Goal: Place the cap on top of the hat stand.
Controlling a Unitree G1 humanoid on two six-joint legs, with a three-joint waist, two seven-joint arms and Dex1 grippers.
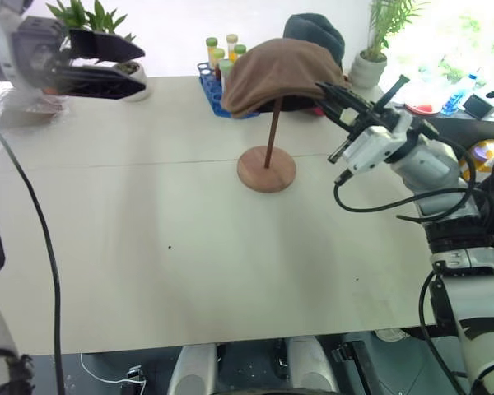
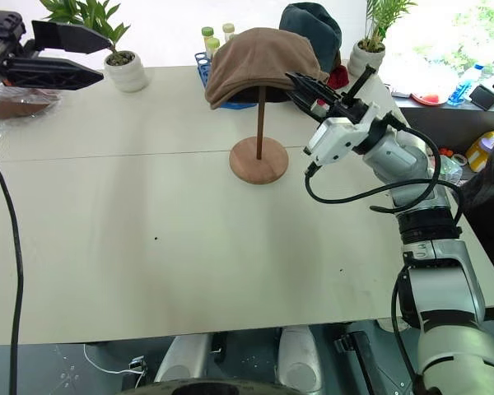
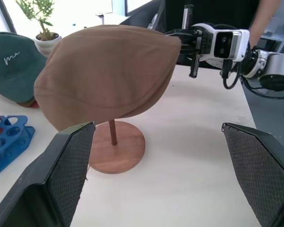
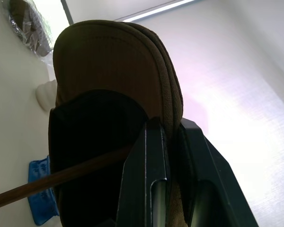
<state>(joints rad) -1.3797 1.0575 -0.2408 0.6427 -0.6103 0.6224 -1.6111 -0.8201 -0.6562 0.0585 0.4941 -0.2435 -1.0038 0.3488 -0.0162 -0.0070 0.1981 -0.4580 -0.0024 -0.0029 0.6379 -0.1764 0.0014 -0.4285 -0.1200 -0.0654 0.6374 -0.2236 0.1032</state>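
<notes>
The brown cap (image 1: 276, 72) sits draped over the top of the hat stand (image 1: 267, 167), which stands on the counter (image 1: 148, 247) toward its far edge. The right pincer (image 1: 328, 92) is closed on the cap's rim at the side nearest the counter's right edge, its black fingers (image 4: 149, 179) pinching the fabric. The left pincer (image 1: 107, 62) hangs above the far left corner, well apart from the cap, jaws spread wide and holding nothing. Behind the stand, along the far edge, are a blue rack (image 1: 210, 86) of bottles and a dark hat (image 1: 314, 31).
</notes>
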